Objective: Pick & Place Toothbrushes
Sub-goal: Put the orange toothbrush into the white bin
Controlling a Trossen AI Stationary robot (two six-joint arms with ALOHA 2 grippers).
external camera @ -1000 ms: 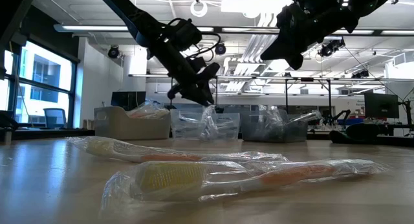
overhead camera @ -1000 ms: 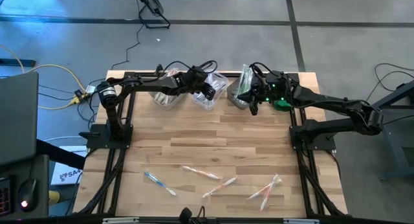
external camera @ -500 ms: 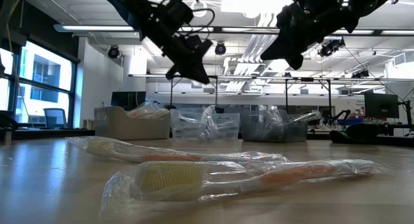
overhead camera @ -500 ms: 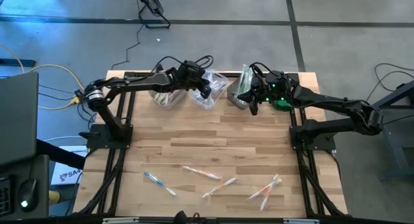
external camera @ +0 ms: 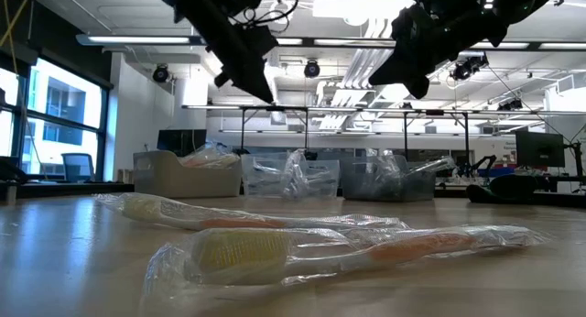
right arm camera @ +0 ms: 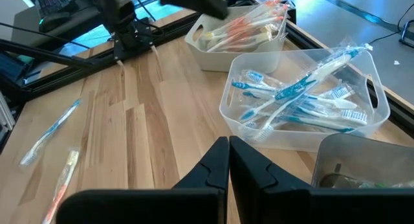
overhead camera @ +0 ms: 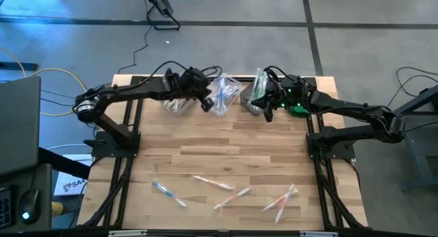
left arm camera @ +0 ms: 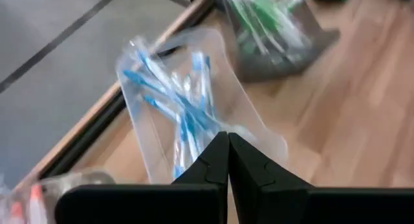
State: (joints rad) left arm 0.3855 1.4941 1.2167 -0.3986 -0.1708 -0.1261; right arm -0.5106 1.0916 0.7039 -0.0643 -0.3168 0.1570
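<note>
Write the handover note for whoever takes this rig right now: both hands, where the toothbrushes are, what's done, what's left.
Left hand: shut, empty, raised at the back of the table by the middle bin.
Right hand: shut, empty, waiting by the right bin.
Done: blue toothbrushes lie in the middle bin, orange ones in the left bin, green ones in the right bin.
Left: loose toothbrushes at the front of the table: a blue one, an orange one, another orange one, and a small cluster whose count I cannot tell.
</note>
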